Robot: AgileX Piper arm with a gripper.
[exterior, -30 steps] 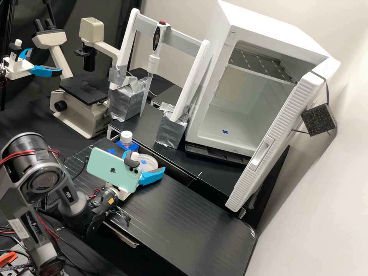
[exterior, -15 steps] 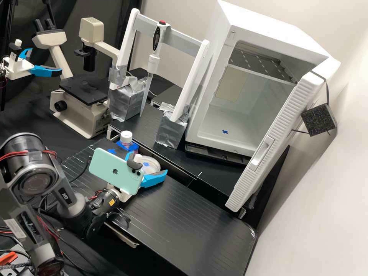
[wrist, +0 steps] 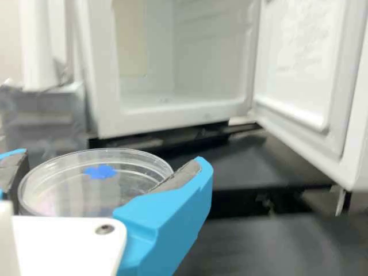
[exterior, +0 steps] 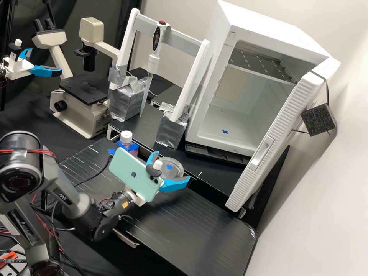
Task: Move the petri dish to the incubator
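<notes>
One arm [exterior: 68,196], bent at its joints, tool [exterior: 172,165] clasping petri dish [wrist: 69,179]

High view: pale wall [exterior: 306,207] brightly lit, faint sheen on black table [exterior: 184,226]. Wrist view: deep shadow under white incubator [wrist: 106,118], thin glints along petri dish [wrist: 75,190] rim.

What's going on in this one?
A robot arm is holding a clear petri dish between the blue fingers of its gripper. The dish is over the bench side, outside the white incubator and not yet in it. The incubator's door stands open.
</notes>
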